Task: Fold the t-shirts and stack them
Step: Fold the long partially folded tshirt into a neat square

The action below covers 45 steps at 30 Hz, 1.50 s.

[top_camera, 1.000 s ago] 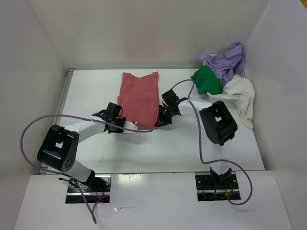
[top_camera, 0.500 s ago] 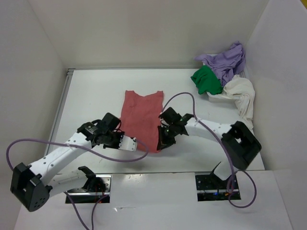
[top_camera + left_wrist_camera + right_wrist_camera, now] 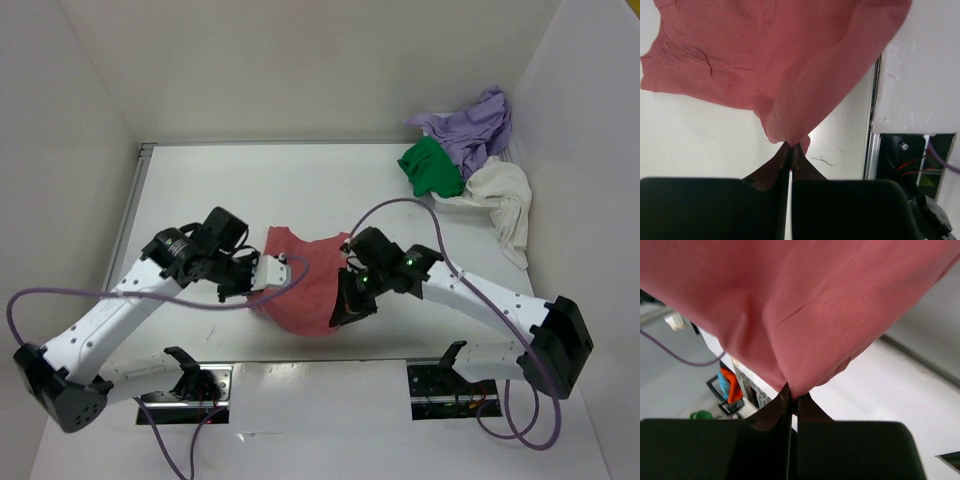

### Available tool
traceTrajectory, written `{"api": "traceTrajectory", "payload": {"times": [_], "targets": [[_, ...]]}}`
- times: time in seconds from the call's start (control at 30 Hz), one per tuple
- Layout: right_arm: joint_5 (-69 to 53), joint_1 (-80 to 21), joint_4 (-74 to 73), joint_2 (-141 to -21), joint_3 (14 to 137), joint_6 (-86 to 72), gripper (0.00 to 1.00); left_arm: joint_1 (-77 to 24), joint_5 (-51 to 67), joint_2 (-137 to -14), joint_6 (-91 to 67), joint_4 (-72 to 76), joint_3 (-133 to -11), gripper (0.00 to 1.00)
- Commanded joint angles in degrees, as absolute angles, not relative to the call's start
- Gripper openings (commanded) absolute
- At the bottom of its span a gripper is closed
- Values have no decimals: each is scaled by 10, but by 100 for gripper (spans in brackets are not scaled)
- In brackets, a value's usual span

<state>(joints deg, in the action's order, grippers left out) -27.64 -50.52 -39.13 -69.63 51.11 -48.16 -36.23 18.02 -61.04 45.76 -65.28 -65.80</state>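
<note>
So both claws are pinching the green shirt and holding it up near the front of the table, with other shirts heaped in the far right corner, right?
Not the green one. The wrist views show the left gripper and right gripper each shut on the salmon-red shirt. In the top view, the green shirt lies in the far right corner with the others. The rest holds.

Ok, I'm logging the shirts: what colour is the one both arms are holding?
The shirt is salmon-red; the left wrist view shows it best.
</note>
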Motion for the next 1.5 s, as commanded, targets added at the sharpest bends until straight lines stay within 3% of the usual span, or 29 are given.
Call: {"api": "traceTrajectory", "payload": {"times": [0.0, 0.23, 0.47, 0.97, 1.13, 1.27, 1.33, 1.4, 1.47], "targets": [[-316, -433, -427, -730, 556, -438, 0, -340, 218, -675, 398, -621, -684, 0], [-343, -296, -484, -864, 668, -279, 0, -245, 212, -803, 381, -517, -770, 0], [-403, -225, -484, -979, 755, -217, 0, -200, 206, -875, 352, -454, -799, 0], [-432, -169, -485, -1165, 907, -185, 0, -160, 211, -982, 285, -316, -816, 0], [-432, -158, -452, -1192, 919, -212, 8, -155, 200, -1028, 279, -287, -827, 0], [-411, -152, -431, -1226, 947, -230, 21, -149, 200, -1056, 273, -268, -832, 0], [-404, -147, -411, -1234, 954, -241, 37, -149, 194, -1064, 273, -251, -832, 0], [-410, -134, -378, -1239, 960, -249, 43, -144, 187, -1071, 266, -240, -827, 1], [-404, -127, -357, -1239, 966, -256, 43, -139, 180, -1083, 255, -221, -827, 6]]}}
